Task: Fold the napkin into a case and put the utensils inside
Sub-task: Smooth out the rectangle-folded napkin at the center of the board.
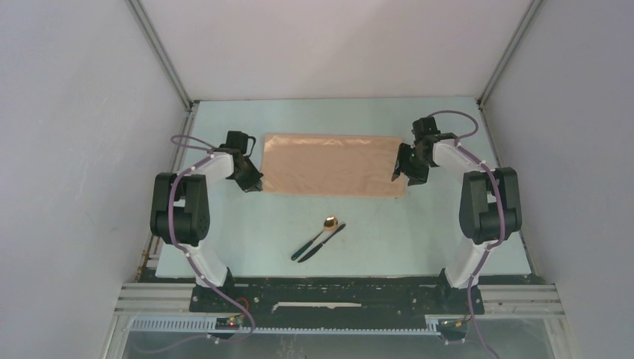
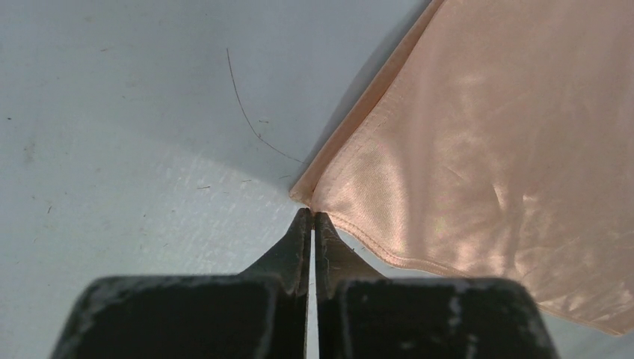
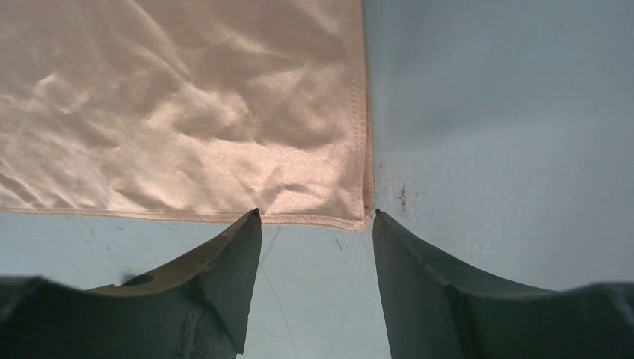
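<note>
The peach-tan napkin (image 1: 333,164) lies flat as a wide rectangle at the back of the table. My left gripper (image 1: 254,183) is at its near left corner, shut on the napkin (image 2: 486,149), and the cloth puckers at the tips (image 2: 312,213). At the near right corner my right gripper (image 1: 400,176) stands open, with its fingertips (image 3: 315,213) either side of the napkin's (image 3: 187,112) hem. The utensils lie side by side on the bare table in front: a spoon (image 1: 321,232) with a gold bowl and a slim dark knife (image 1: 330,239). No case is in view.
The pale blue table (image 1: 419,239) is walled in by grey panels on three sides. A thin dark thread (image 2: 247,112) lies on the surface left of the napkin's corner. Both arm bases (image 1: 209,280) stand at the near edge.
</note>
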Robot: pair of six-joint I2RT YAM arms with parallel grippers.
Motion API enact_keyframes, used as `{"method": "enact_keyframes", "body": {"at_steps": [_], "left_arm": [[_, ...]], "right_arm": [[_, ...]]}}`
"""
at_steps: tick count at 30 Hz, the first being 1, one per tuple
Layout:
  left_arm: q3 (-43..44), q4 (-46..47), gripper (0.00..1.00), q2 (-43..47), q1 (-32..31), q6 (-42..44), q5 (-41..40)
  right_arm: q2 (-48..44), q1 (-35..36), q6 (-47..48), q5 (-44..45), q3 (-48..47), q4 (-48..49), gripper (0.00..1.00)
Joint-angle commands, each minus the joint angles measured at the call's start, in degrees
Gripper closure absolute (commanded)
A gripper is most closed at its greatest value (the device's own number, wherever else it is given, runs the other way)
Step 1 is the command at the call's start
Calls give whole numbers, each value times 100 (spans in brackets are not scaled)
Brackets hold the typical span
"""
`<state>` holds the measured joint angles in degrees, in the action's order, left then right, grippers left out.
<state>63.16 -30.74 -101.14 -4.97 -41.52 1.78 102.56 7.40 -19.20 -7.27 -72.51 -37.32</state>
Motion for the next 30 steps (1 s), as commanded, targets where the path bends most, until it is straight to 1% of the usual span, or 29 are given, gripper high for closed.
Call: {"method": "enact_keyframes", "body": {"at_steps": [1, 6, 16, 25, 30], "left_arm": [[57, 12, 100, -65, 13, 79, 26], [30, 11, 100, -85, 31, 82, 34], [-31, 11, 97, 112, 87, 116, -90], [87, 47, 96, -4, 163, 83, 31], [188, 57, 94, -64, 169, 98, 103]], "right_arm": [[153, -170, -86, -128, -10, 97, 36], [197, -115, -23, -43, -9, 0, 40], [211, -88, 13, -89, -9, 67, 40], [185, -78, 47, -98, -9, 85, 40], [194, -55, 47, -143, -9, 124, 40]]}}
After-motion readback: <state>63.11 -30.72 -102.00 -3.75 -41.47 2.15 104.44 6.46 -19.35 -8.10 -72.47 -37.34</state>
